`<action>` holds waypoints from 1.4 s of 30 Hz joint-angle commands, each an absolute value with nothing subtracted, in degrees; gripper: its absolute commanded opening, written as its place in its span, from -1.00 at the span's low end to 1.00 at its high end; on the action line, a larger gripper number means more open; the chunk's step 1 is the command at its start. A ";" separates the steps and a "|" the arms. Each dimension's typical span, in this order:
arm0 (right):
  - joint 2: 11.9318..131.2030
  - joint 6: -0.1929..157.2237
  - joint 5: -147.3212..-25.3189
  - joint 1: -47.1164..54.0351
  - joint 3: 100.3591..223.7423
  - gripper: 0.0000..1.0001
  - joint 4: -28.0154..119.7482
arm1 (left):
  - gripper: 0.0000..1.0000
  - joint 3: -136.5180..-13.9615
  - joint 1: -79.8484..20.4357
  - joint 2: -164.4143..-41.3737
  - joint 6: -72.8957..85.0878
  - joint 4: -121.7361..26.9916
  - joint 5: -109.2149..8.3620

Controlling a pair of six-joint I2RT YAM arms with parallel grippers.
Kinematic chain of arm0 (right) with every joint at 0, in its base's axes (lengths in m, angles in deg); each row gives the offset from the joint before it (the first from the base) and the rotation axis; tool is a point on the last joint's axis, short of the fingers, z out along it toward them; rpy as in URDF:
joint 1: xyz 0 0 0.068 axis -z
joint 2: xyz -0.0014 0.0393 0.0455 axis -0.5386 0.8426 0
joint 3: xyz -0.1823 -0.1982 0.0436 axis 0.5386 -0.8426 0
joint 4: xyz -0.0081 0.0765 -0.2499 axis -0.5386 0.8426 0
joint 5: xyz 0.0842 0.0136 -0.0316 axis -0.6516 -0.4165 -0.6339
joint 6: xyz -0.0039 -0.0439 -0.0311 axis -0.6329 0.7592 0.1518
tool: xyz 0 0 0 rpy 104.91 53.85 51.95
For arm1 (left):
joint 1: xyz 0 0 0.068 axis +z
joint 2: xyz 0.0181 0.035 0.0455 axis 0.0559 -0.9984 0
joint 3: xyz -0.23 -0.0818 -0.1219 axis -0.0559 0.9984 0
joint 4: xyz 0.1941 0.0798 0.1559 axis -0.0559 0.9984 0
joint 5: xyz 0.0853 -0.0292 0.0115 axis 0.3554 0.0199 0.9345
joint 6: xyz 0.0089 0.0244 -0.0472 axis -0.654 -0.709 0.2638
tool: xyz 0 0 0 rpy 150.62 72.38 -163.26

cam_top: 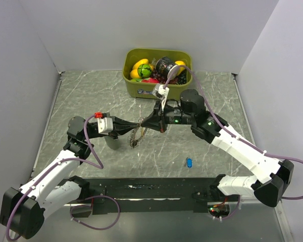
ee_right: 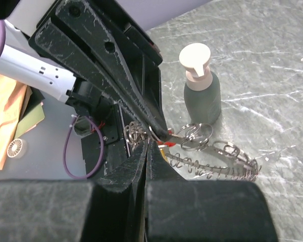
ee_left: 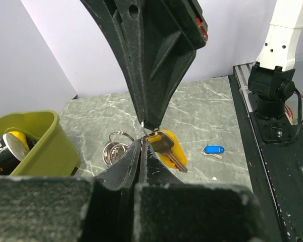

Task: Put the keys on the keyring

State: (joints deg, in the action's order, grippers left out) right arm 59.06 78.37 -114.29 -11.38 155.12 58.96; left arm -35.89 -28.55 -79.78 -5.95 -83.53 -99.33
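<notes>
My left gripper (cam_top: 138, 124) and right gripper (cam_top: 146, 122) meet tip to tip above the table's middle, both shut. The silvery beaded keyring (cam_top: 137, 136) hangs below them and shows as a chain (ee_right: 219, 167) in the right wrist view. Each pair of jaws is closed on thin metal of the keyring where the tips meet (ee_left: 143, 141) (ee_right: 148, 142). The yellow key (ee_left: 167, 147) dangles right beside those tips, with a bit of red tag (ee_right: 165, 144) next to it. The blue key (cam_top: 189, 162) lies alone on the table, also seen from the left wrist (ee_left: 213, 150).
An olive-green bin (cam_top: 137, 88) full of toys stands at the back centre. A grey soap dispenser (ee_right: 202, 86) stands under the left arm, close to the hanging chain. A bunch of small split rings (ee_left: 112, 149) hangs with the chain.
</notes>
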 commanded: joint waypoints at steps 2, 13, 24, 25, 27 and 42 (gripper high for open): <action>59.83 78.91 -115.07 -11.53 158.66 -1.00 56.26 | -0.98 -38.58 -28.96 -78.82 -7.68 -85.26 -100.09; 60.01 79.35 -113.14 -11.36 157.17 -1.00 57.48 | -0.98 -38.40 -28.96 -78.38 -7.50 -85.61 -99.91; 58.16 80.06 -110.94 -10.66 154.45 -1.00 58.45 | -0.98 -38.23 -28.96 -78.29 -6.37 -86.93 -100.17; 58.08 80.14 -111.02 -10.48 154.27 -1.00 58.37 | -0.98 -38.23 -28.96 -78.29 -6.36 -87.28 -100.09; 57.90 80.14 -110.94 -10.39 153.92 -1.00 58.28 | -0.98 -38.23 -28.96 -78.29 -6.01 -87.63 -100.17; 57.64 78.92 -111.90 -10.22 152.07 -1.00 56.17 | -0.98 -36.74 -28.96 -78.90 1.01 -96.66 -100.52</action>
State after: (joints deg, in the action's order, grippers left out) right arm 59.22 78.98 -112.83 -10.88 153.11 58.13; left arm -35.89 -28.79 -79.76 -2.72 -86.35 -99.31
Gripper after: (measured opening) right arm 0.007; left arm 0.027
